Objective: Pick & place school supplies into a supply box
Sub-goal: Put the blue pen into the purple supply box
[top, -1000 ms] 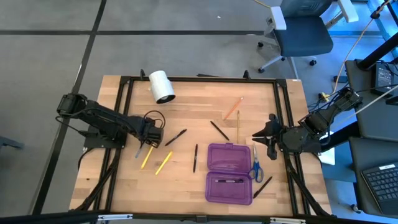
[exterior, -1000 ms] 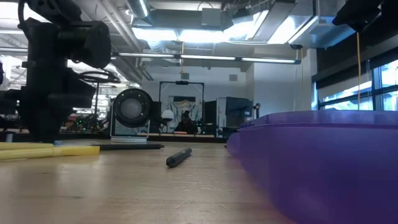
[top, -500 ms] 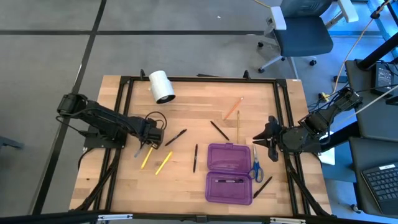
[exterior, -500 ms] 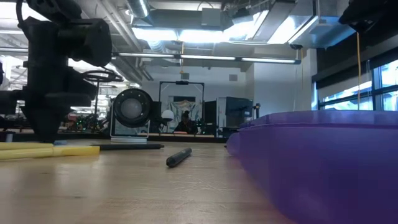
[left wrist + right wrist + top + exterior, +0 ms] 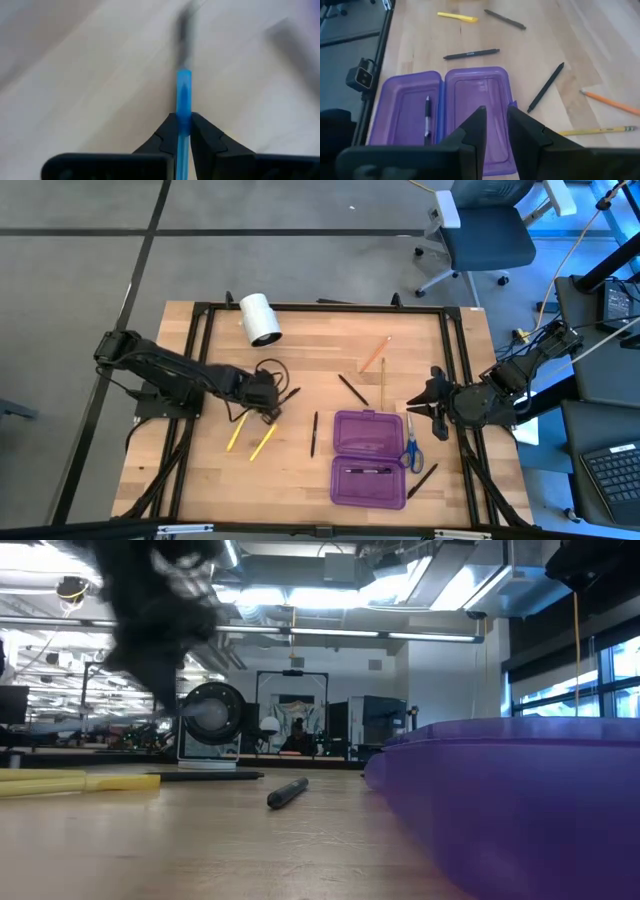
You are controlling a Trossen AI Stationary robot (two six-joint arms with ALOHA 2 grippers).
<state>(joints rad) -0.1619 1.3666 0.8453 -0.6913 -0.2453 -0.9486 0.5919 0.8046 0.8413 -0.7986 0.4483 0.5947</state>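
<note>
My left gripper [image 5: 267,406] hangs above the table's left-middle, shut on a blue pen [image 5: 184,90]; the low view shows this gripper [image 5: 160,630] blurred and raised. Two yellow pens [image 5: 250,438] and two black pens [image 5: 287,398] [image 5: 314,433] lie flat around it. The purple supply box [image 5: 370,435] lies open at the near right with one pen [image 5: 368,471] in its near half. Blue-handled scissors [image 5: 410,446] lie beside it. My right gripper [image 5: 413,400] waits above the box's far right corner, its fingers [image 5: 479,125] a little apart with nothing between them. My left gripper pinches the blue pen between its two fingers on the pen's barrel [image 5: 184,107]. The pen runs along the fingers, its blue end [image 5: 185,30] sticking out past the tips. The pen is lifted clear of the table.
A white roll [image 5: 260,318] lies at the far left. An orange pencil [image 5: 375,352], a wood pencil [image 5: 382,380] and a black pen [image 5: 352,389] lie beyond the box. Another black pen [image 5: 422,480] lies near the box's right side. A black frame [image 5: 320,307] borders the table.
My left gripper has moved toward the table's right edge and risen, blurring in the low view. The grey-blue pen that lay beside the yellow pens has left the table with it. The right arm has kept still.
</note>
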